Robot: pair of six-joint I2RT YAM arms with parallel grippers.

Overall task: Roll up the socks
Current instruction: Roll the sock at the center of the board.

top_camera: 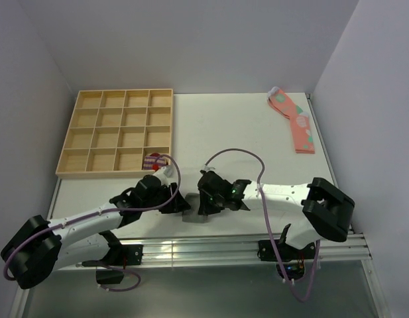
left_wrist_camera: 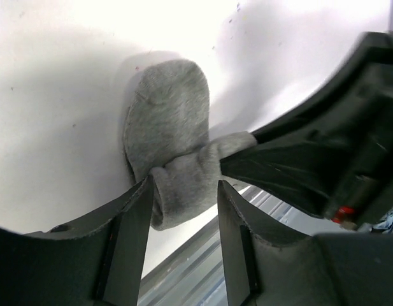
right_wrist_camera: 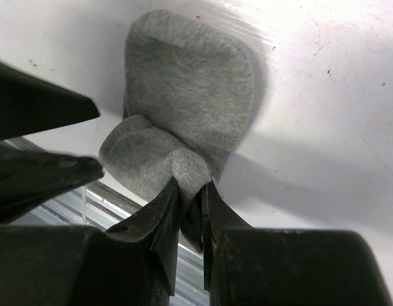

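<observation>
The grey sock [right_wrist_camera: 190,83] lies at the near edge of the desk [top_camera: 244,132], about midway between left and right and just short of the metal rail [top_camera: 244,248] that runs along the front. Its far part lies flat on the white surface. Its near part is folded up into a loose roll.

The right end effector [right_wrist_camera: 191,185] has its jaws closed to a narrow slit and is pinching a fold at the end of that roll. The left end effector [left_wrist_camera: 183,185] sits around the other side of the roll with its two fingers [left_wrist_camera: 135,223] set moderately apart. The bunched cloth fills the gap at their tips, and from the wrist view I can't say for sure whether both fingers are pressing on it. The two end effectors come in from opposite sides, close together and low over the desk.

On the far left of the desk sits a wooden tray [top_camera: 115,132] divided into many small compartments. A small striped bundle [top_camera: 152,160] rests at its near right corner. A pair of pink socks [top_camera: 297,122] lies flat at the far right, well apart from the grey one.
</observation>
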